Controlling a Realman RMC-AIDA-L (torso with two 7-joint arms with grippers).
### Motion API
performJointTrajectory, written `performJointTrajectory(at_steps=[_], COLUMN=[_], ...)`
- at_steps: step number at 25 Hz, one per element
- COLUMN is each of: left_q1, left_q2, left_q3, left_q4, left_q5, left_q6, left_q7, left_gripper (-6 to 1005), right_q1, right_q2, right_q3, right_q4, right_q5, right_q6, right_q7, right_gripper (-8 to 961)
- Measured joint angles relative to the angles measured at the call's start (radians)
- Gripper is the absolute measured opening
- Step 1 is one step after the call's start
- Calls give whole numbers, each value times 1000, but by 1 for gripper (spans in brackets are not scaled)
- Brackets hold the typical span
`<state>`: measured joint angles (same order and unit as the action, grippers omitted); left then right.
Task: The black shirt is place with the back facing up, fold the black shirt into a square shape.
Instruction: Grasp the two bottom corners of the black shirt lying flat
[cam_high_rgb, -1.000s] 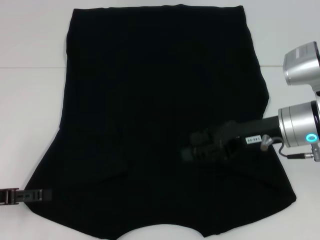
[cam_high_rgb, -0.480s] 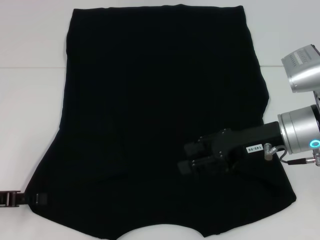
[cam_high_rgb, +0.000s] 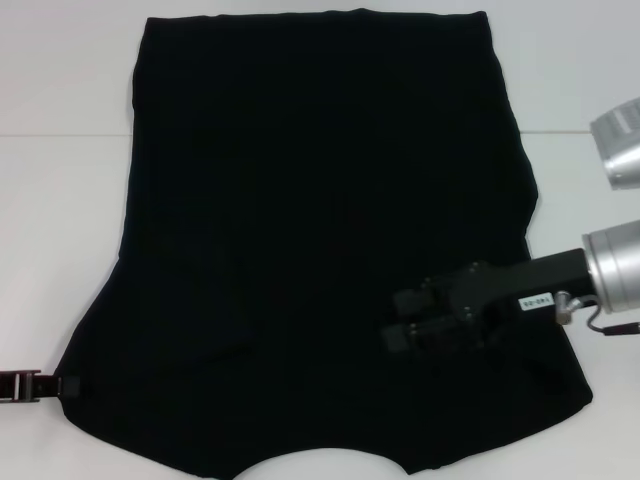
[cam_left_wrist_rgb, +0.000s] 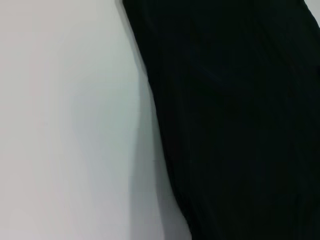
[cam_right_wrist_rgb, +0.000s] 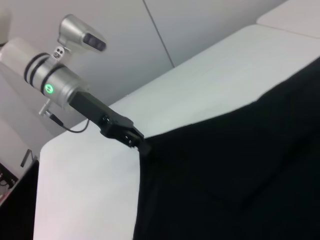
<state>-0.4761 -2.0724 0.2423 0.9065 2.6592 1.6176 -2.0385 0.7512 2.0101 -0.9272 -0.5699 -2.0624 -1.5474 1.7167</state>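
Nearest the robot, the black shirt (cam_high_rgb: 320, 240) lies spread flat on the white tabletop (cam_high_rgb: 60, 200), its curved neckline edge toward the robot and its straight hem at the far side. At the shirt's near left corner, the left gripper (cam_high_rgb: 62, 386) touches the fabric edge; only its tip and a short stretch of the arm show in the head view. In the right wrist view the same gripper (cam_right_wrist_rgb: 142, 145) meets the corner of the cloth, and its jaws appear to be closing on the shirt's edge, though the black-on-black contact leaves this uncertain. Over the near right part of the shirt, the right gripper (cam_high_rgb: 398, 320) hovers with its two dark fingers pointing left and a wide gap between them, holding nothing. Compared with one second ago, it has shifted rightward and nearer the robot. Farther off, the shirt's outline matches the earlier pictures.
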Motion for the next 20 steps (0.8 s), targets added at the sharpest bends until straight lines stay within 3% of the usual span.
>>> performJointTrajectory(at_steps=[5, 13, 20], left_q1=[-6, -6, -13], left_q2=[-4, -13, -18], left_q3=[-1, 0, 6], left_q4=[-2, -3, -33], left_q5=[-12, -64, -93], left_q6=[0, 16, 14], left_q7=[0, 0, 1], left_gripper=[26, 27, 26], right_q1=[-48, -140, -189], right_q2=[-32, -96, -107], right_q3=[8, 55, 125], right_q4=[-8, -41, -138], right_q5=[0, -61, -216], right_q6=[-15, -17, -6], right_q7=[19, 132, 255], right_gripper=[706, 710, 708])
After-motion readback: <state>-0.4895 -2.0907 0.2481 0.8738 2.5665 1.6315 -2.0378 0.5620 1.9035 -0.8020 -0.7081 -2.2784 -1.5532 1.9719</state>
